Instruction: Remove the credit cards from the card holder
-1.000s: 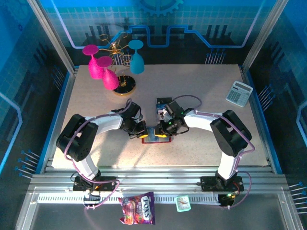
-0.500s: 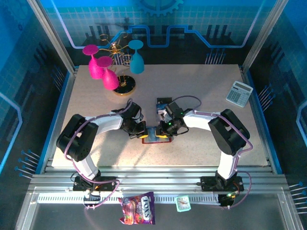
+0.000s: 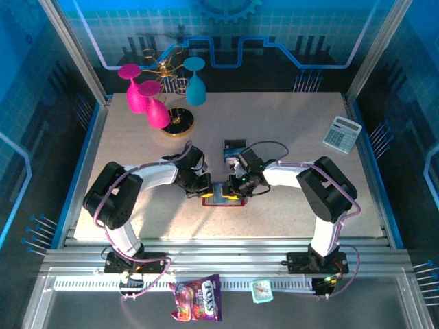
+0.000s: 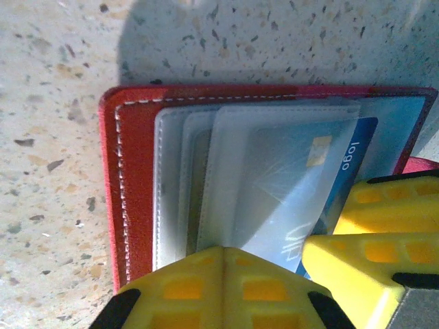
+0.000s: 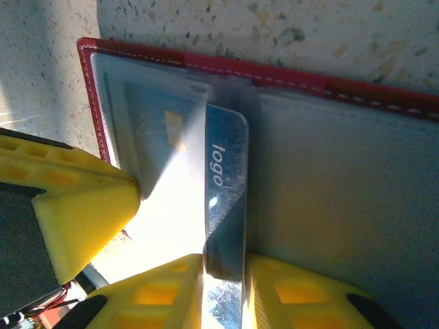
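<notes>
The red card holder (image 3: pixel 221 197) lies open on the table between both grippers, its clear pockets facing up (image 4: pixel 134 171) (image 5: pixel 343 92). A dark blue credit card (image 5: pixel 226 157) printed "logo" sticks partway out of a pocket (image 4: pixel 350 164). My right gripper (image 5: pixel 224 264) (image 3: pixel 236 186) is part open around this card's exposed strip. My left gripper (image 4: pixel 223 250) (image 3: pixel 206 186) is shut, and its tips press down on the clear pocket at the holder's other half. More pale cards sit deeper in the left pockets.
A small dark flat object (image 3: pixel 234 146) lies just behind the holder. A grey-white calculator (image 3: pixel 342 133) rests at the right edge. Pink glasses (image 3: pixel 147 96) and a blue glass (image 3: pixel 195 82) hang on a gold rack at back left. A candy bag (image 3: pixel 197 299) lies on the front rail.
My right gripper has narrowed slightly around the blue card and its arm has edged a little left. The left arm and the holder have stayed put.
</notes>
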